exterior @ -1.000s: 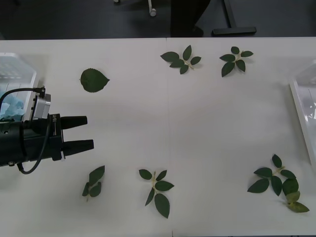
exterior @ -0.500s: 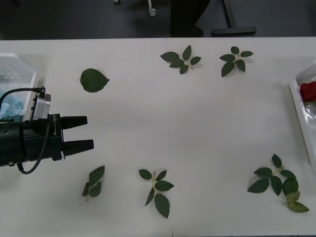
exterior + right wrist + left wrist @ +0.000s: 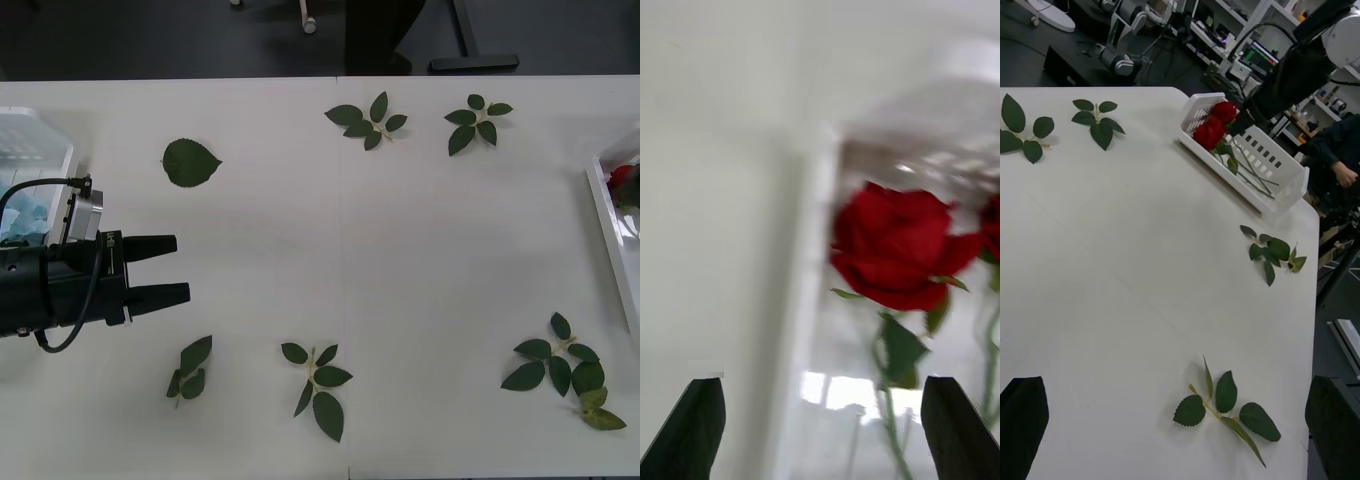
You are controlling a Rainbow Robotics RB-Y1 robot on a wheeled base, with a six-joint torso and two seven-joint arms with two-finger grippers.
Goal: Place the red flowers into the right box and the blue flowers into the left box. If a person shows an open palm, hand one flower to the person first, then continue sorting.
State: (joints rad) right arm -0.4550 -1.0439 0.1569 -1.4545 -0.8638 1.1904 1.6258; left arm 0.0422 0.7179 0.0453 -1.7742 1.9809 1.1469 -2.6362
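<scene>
Two red flowers [image 3: 1212, 127] lie in the right box [image 3: 1281, 176], a white slotted tray at the table's right end. From the right wrist one red flower [image 3: 895, 255] lies just inside the right box's rim [image 3: 809, 315]. My right gripper [image 3: 820, 439] hovers over it, open, with nothing clamped. The right arm [image 3: 1294, 73] leans over that box. In the front view a red flower [image 3: 624, 180] peeks over the right box's edge [image 3: 603, 225]. Blue flowers [image 3: 22, 215] lie in the left box [image 3: 40, 140]. My left gripper [image 3: 162, 270] stays open and empty beside it.
Loose green leaf sprigs [image 3: 316, 385] lie scattered over the white table, with others at the back [image 3: 368, 120] and front right [image 3: 565, 365]. A single leaf [image 3: 190, 162] lies near the left box. A person's dark sleeve and hand [image 3: 1341, 169] show beyond the right box.
A red flower came into sight in the right box half a second ago and now sits lower, mostly past the view's edge. The left arm has not moved.
</scene>
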